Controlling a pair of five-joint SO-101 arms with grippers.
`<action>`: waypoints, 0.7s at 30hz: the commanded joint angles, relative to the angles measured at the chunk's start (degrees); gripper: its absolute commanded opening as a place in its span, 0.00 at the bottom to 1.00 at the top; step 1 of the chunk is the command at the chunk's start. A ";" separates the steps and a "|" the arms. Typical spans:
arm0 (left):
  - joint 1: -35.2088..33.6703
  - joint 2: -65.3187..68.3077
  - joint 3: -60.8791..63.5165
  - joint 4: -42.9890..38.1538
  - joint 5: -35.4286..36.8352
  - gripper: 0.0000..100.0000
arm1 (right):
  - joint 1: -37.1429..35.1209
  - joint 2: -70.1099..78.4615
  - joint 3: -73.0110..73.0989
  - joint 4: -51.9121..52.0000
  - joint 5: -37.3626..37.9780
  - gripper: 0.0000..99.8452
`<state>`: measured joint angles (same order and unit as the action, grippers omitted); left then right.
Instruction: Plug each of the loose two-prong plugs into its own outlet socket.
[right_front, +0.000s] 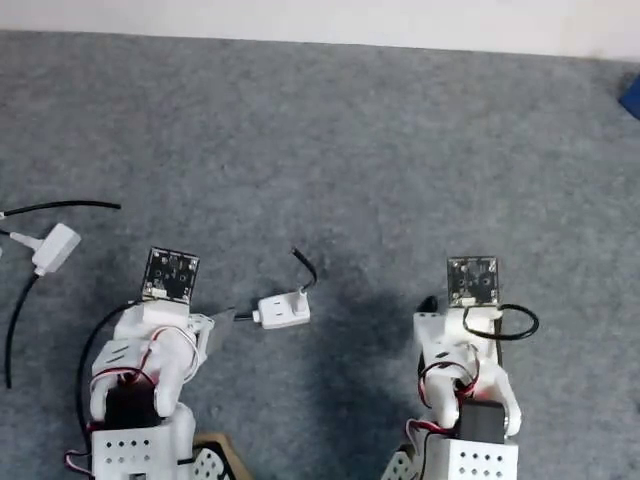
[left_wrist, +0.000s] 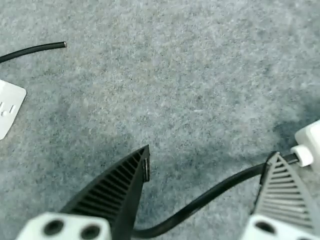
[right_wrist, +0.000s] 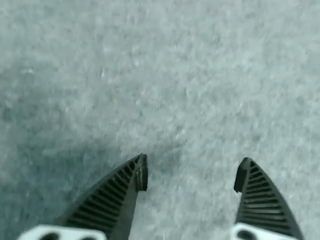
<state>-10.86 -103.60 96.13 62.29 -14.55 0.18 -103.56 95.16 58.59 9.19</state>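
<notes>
Two plugs look joined already. A white socket with a plug (right_front: 283, 310) in it lies toward the worktop's (right_front: 400, 150) near edge, its black cable (left_wrist: 210, 197) running between the spread left gripper (left_wrist: 210, 154). A white socket (right_front: 55, 247) sits by the left edge. The right gripper (right_wrist: 194, 162) hangs spread too.

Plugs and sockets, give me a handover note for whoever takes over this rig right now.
Left gripper: open, empty, over a black cable running to a white block.
Right gripper: open, empty, over bare carpet.
Second white block lies farther left, beside loose black cables.
Done: two plugs look seated.
Left: any plug still loose.
</notes>
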 joint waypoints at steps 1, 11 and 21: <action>0.22 -0.04 1.01 -1.41 0.35 0.35 | -0.31 -0.13 8.75 2.86 0.53 0.28; 0.22 -0.04 1.01 -1.41 0.35 0.35 | -0.31 -0.40 8.75 11.12 0.53 0.28; 0.22 -0.04 1.01 -1.41 0.35 0.35 | -0.48 -0.66 8.75 12.26 0.53 0.28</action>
<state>-10.86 -103.60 96.13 62.29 -14.55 0.18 -103.56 95.25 70.29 9.27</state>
